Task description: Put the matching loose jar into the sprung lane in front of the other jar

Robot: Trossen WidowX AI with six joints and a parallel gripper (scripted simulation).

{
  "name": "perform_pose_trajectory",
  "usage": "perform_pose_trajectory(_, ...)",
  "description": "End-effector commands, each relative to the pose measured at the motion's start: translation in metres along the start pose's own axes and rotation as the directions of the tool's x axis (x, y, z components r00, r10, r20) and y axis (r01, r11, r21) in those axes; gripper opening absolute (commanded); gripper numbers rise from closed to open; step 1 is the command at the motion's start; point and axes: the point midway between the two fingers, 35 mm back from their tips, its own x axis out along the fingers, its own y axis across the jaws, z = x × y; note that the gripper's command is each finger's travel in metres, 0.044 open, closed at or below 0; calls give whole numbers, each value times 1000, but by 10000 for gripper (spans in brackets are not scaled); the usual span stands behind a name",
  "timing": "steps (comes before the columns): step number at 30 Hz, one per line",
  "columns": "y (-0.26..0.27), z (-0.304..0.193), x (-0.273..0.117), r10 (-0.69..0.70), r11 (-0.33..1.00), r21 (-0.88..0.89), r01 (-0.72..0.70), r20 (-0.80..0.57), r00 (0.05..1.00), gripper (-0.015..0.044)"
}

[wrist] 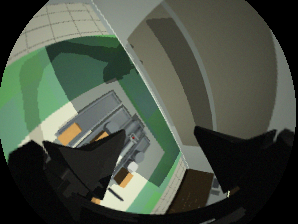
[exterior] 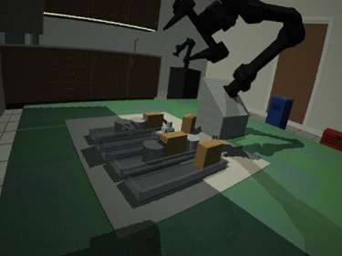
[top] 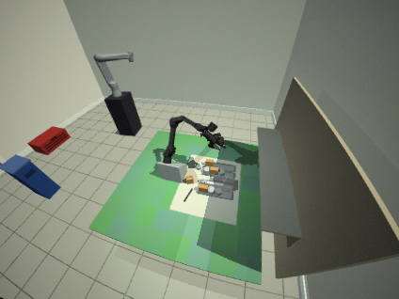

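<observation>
The black six-joint arm point(top: 181, 123) is rising from its grey wedge-shaped base block point(exterior: 221, 108) and folding over at the elbow, so that its forearm is reaching out high above the grey rack of sprung lanes point(exterior: 157, 157). The gripper point(exterior: 191, 38) is hanging well above the lanes, pointing down and outward, with its two fingers spread almost as wide as they go and nothing between them.

The exterior view is showing the rack close up: four long grey lanes lying side by side on a grey mat point(exterior: 120, 206), which sits on the green surface point(exterior: 291, 191). A grey cylindrical jar point(exterior: 152, 151) is standing in a middle lane, and orange-brown blocks point(exterior: 209, 154) are sitting at the lane ends nearer the base. Small loose jars point(exterior: 168, 128) are standing just beside the rack, toward the base block; which one matches cannot be told at this size.

The top view is adding the room around: a red crate point(top: 49, 139), a blue bin point(top: 29, 175) and a second grey arm on a black pedestal point(top: 123, 113), all well apart from the rack. The wrist view is looking steeply down past both dark fingertips at the lanes below.
</observation>
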Motion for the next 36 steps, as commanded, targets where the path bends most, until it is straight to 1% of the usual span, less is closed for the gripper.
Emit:
perform_pose_trajectory(1,64,-29,12,204,952,248,-180,-76,976,440)
perform_pose_trajectory(5,124,-59,13,388,830,485,-276,-146,910,440)
perform_pose_trajectory(8,167,-80,6,513,708,646,-285,-194,836,440)
perform_pose_trajectory(12,221,-109,-12,661,529,824,-204,-249,708,440)
perform_pose_trajectory(14,243,-121,-23,716,456,879,-138,-270,644,440)
perform_pose_trajectory(15,248,-124,-26,729,437,892,-118,-275,627,440)
perform_pose_trajectory(24,246,-125,-22,733,432,895,-111,-276,622,440)
perform_pose_trajectory(28,268,-133,0,734,430,896,-112,-275,621,440)
perform_pose_trajectory(36,274,-136,4,734,430,896,-112,-275,621,440)
